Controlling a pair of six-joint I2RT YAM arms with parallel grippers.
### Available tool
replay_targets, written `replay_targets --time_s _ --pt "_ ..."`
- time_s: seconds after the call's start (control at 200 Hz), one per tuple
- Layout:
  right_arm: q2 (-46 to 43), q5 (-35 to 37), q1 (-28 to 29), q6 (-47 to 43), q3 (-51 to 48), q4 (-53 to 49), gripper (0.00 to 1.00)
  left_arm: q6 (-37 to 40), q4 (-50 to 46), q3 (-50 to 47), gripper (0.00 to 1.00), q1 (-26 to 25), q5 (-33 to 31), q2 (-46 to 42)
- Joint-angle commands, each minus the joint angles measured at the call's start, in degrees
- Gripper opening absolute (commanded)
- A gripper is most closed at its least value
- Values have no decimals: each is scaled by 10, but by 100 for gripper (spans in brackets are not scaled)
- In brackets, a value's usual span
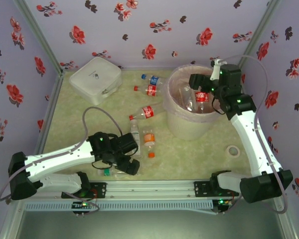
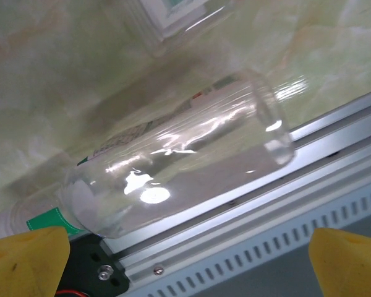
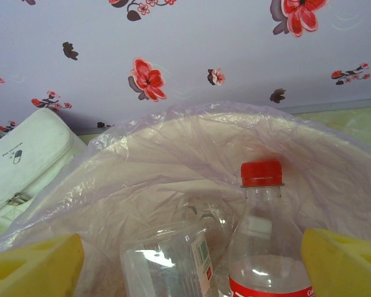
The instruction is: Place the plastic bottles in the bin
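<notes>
Right wrist view: the right gripper (image 3: pixel 185 263) spreads wide above the bin (image 3: pixel 173 142), a red-capped bottle (image 3: pixel 263 247) standing inside. The left gripper (image 2: pixel 185 257), equally wide, hovers over a clear bottle (image 2: pixel 173 173) beside the rail (image 2: pixel 278 204); centring on its body before closing should prevent slipping.

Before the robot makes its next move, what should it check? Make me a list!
1. Right gripper open over the bin: ok.
2. Red-capped bottle inside the bin: ok.
3. That bottle clear of the right fingers: cannot tell.
4. Left gripper open: ok.
5. Clear bottle lying in front of the left gripper, beside the rail: ok.
6. All bottles binned: not ok, several lie on the table.
</notes>
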Motion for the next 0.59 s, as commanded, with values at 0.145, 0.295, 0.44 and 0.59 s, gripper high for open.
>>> replay_targets --time_s 0.145,0.295,0.44,0.59 --pt "-6 3 4 -19 23 -9 91 92 91 -56 100 -3 -11 57" --pt "-7 12 4 -23 29 -14 90 116 104 -71 100 -9 -4 66" --pt "-7 15 4 -24 33 -18 90 134 130 -82 100 -9 4 94" --pt "-6 22 4 -27 38 -21 90 142 131 -79 100 -9 2 137"
